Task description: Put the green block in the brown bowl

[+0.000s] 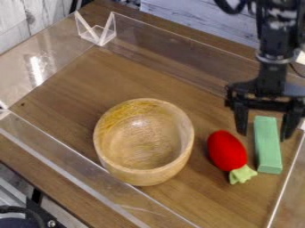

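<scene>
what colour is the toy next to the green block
Red with a pale green leafy tip, seen in the camera view.
</scene>
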Tool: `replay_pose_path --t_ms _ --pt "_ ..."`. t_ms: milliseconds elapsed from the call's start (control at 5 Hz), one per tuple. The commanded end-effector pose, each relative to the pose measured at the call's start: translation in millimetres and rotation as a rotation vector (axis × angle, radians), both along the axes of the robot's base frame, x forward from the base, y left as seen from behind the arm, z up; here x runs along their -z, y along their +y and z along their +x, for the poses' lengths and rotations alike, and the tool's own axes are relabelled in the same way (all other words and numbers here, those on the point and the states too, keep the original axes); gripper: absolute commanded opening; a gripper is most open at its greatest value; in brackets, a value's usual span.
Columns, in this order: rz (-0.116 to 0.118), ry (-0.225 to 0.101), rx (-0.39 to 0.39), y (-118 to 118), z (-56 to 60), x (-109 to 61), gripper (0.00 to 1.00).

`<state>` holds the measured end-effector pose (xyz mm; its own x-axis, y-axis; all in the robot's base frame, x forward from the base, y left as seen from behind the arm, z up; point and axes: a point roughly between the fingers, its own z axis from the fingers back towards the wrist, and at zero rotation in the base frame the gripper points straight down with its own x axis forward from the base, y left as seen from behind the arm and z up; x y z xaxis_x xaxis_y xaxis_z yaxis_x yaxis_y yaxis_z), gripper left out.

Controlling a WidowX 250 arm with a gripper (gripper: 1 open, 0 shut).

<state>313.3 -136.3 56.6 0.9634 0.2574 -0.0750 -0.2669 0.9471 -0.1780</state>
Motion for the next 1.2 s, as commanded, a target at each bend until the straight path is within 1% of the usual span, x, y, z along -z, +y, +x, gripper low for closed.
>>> replay_pose_path --t_ms 0,200,400,600,800,1000 --pt "-0.011 -0.042 -0.022 -10 6.0 -3.9 1.00" --pt "-0.015 -0.047 -0.042 -13 13.7 3.4 1.00" --pt "-0.021 -0.049 -0.027 -12 21.8 1.8 1.00" --pt "-0.019 -0.049 -0.023 -11 26.7 1.0 1.00" --pt "-0.015 -0.047 0.006 -10 30.0 11.3 1.00" --pt "-0.022 -0.052 0.046 -10 32.0 17.7 1.00"
